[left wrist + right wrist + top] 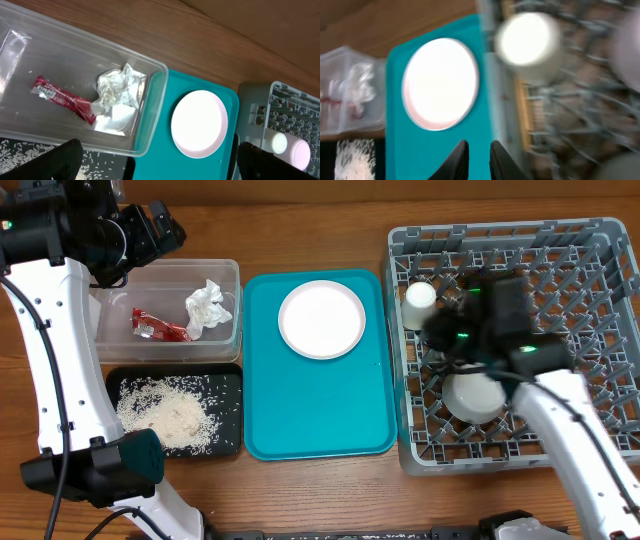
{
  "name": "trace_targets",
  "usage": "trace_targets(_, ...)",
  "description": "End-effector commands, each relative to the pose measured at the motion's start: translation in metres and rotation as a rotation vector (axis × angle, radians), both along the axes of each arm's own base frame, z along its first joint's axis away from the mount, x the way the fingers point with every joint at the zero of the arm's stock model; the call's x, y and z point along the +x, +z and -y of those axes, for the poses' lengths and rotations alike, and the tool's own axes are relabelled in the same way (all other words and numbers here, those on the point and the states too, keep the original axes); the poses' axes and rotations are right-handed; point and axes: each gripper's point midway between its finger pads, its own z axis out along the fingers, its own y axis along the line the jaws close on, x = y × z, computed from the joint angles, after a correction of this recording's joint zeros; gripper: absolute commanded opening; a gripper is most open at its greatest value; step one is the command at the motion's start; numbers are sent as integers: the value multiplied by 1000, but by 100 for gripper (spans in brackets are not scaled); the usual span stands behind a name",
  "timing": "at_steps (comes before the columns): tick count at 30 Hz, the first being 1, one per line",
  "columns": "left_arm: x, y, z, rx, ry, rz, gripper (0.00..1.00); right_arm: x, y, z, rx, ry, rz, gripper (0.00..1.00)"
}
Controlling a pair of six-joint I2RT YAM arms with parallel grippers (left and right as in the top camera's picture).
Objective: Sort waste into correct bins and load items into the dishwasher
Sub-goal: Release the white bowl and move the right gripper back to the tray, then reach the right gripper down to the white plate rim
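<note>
Two end effectors are mine. My left end effector (157,162) hangs by the clear rectangular plastic tub (170,266). Its fingers are wide apart and nothing is between them. In the tub lie the crumpled white paper napkin (207,308) and the small red sachet wrapper (155,328), just beside each other. Next to the tub is the shallow black rectangular tray (228,415), with the whitish rice scraps (170,412) in it. Beside both is the big teal serving tray (320,415), and the small round white plate (321,319) sits on it. My right end effector (479,156) is over the big grey plastic dish rack (600,330). Its fingers are only a little apart and hold nothing. The small white cup (419,302) and the white bowl (472,395) are in the rack. Everything sits on the brown wooden desk (300,230).
</note>
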Motion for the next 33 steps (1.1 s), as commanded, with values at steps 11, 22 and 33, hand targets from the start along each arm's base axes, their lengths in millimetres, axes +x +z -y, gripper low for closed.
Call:
trace_targets(11, 1, 6, 5, -12, -8, 16, 100, 14, -87, -145, -318, 344, 149, 39)
trace_targets(22, 1, 6, 8, -12, -15, 17, 100, 18, -139, -181, -409, 526, 211, 51)
trace_targets(33, 1, 6, 6, -12, -11, 16, 100, 0, -143, -198, -315, 642, 172, 50)
